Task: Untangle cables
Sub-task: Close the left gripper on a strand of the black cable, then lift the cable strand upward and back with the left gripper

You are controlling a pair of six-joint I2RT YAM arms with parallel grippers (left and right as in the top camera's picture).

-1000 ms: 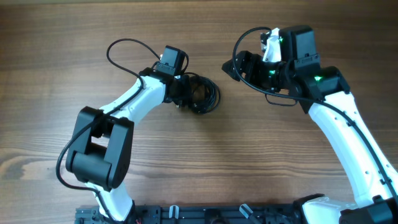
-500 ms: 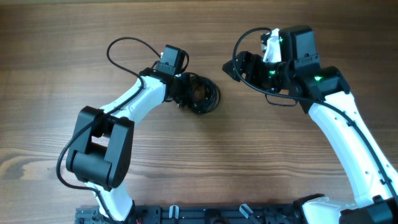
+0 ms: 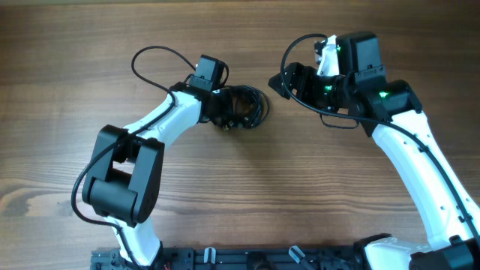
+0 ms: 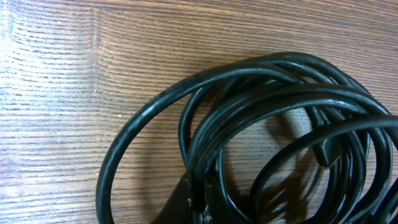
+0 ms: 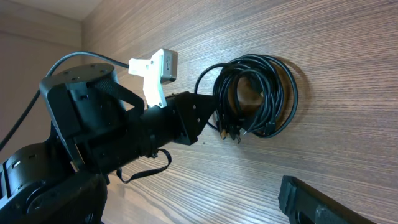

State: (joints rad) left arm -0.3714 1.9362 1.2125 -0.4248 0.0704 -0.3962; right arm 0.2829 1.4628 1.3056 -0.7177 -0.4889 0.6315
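Observation:
The cables (image 3: 250, 106) are a small coil of thin black cords on the wooden table, left of centre. My left gripper (image 3: 225, 114) is at the coil's left edge, shut on some strands. In the left wrist view the coil (image 4: 280, 112) fills the lower right of the frame, with a strand pressed against my dark fingertip (image 4: 194, 202) and a small plug end (image 4: 326, 155) inside the loops. My right gripper (image 3: 279, 81) hovers apart from the coil, up and to its right, open and empty. The right wrist view shows the coil (image 5: 261, 93), its plug ends (image 5: 230, 134), and one of my right fingers (image 5: 317, 202).
The left arm's own thicker black wire (image 3: 157, 60) loops above the arm. The right arm's wire (image 3: 300, 52) arcs over its gripper. Bare wooden table (image 3: 247, 187) lies in front of the coil. A black rail (image 3: 225, 259) runs along the front edge.
My left gripper has shifted slightly up and right, and the coil has moved with it, away from the front edge. The right arm has not moved.

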